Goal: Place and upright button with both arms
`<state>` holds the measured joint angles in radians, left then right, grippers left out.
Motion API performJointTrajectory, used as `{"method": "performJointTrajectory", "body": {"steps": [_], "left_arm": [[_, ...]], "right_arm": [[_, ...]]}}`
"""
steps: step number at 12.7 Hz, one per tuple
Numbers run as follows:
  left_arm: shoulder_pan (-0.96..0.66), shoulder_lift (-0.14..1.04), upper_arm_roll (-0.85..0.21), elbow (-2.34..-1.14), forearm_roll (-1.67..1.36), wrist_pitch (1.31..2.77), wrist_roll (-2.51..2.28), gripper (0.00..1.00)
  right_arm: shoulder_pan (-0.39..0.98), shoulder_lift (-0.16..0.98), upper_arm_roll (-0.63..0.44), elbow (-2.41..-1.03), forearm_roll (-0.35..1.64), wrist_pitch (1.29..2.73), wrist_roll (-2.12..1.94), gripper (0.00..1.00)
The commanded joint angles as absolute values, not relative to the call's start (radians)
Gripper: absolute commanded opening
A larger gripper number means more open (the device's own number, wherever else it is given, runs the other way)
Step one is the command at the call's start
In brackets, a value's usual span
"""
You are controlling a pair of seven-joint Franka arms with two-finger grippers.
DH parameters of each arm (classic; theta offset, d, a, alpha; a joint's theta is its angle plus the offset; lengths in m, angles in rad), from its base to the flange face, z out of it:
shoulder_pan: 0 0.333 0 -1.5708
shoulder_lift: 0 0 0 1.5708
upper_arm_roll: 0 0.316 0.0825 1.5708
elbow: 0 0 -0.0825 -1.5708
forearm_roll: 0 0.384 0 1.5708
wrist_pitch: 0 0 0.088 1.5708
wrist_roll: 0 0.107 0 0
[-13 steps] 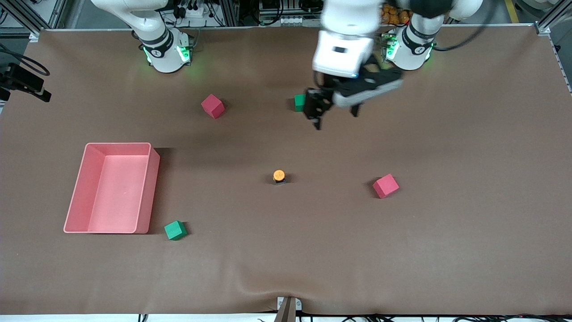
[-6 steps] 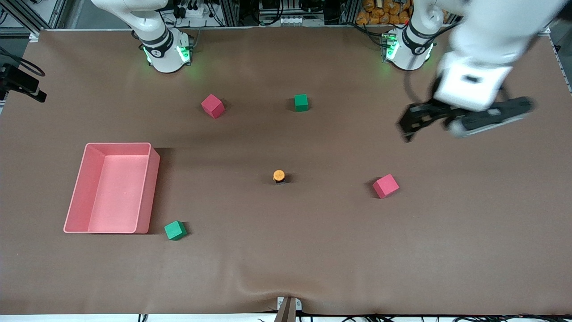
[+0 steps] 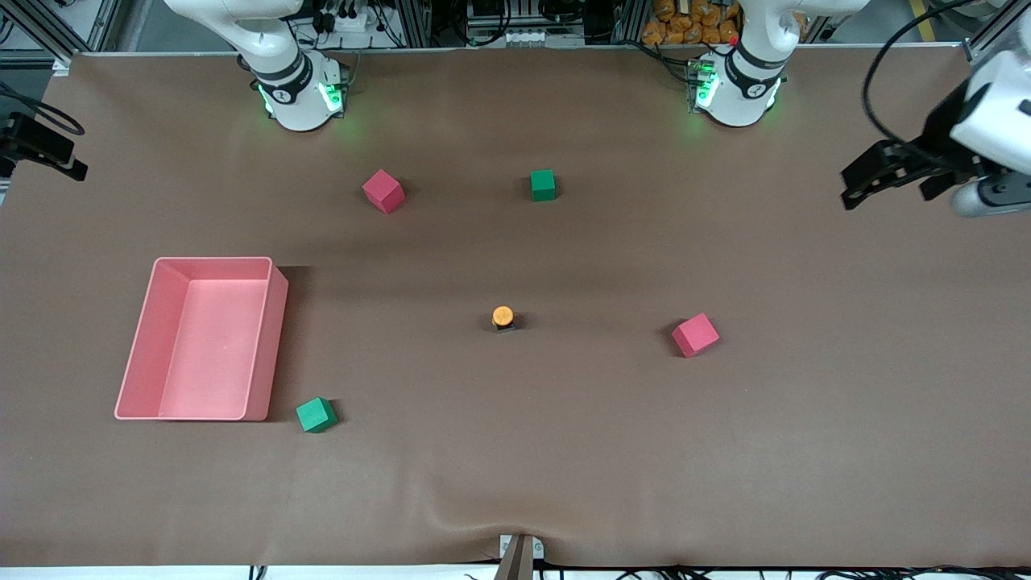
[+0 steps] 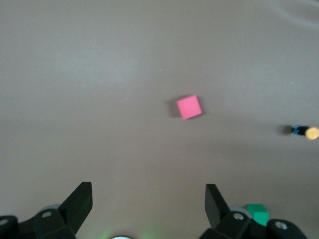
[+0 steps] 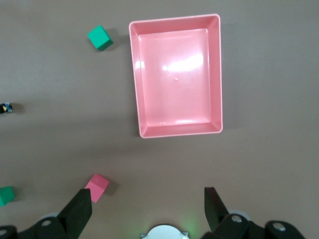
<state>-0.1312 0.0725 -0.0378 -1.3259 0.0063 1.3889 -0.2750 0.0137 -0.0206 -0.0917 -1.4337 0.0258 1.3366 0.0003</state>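
The button [image 3: 503, 316] stands mid-table, its orange cap on top of its black body. It also shows at the edge of the left wrist view [image 4: 305, 132] and of the right wrist view [image 5: 6, 107]. My left gripper [image 3: 886, 200] is open and empty, up in the air over the left arm's end of the table, well away from the button. Its fingers are wide apart in the left wrist view [image 4: 148, 199]. My right gripper [image 5: 148, 201] is open and empty, high above the table. It is at the left edge of the front view.
A pink tray [image 3: 278, 322] lies toward the right arm's end, with a green cube [image 3: 316, 415] beside it. A red cube [image 3: 383, 191] and a green cube [image 3: 543, 184] sit near the bases. Another red cube [image 3: 695, 334] sits beside the button, toward the left arm's end.
My left arm has swung from over the green cube near the bases out to the left arm's end of the table. The button and cubes have not moved.
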Motion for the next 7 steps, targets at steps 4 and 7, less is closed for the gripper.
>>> {"method": "performJointTrajectory", "body": {"steps": [4,7], "left_arm": [[-0.057,-0.153,-0.091,-1.578,0.000,1.405,-0.241,1.00],[-0.049,-0.146,-0.075,-1.562,0.008,1.402,-0.180,1.00]], "right_arm": [[0.011,-0.028,-0.086,-1.427,0.015,1.319,0.009,1.00],[0.009,-0.028,-0.089,-1.427,0.018,1.319,0.008,1.00]]}}
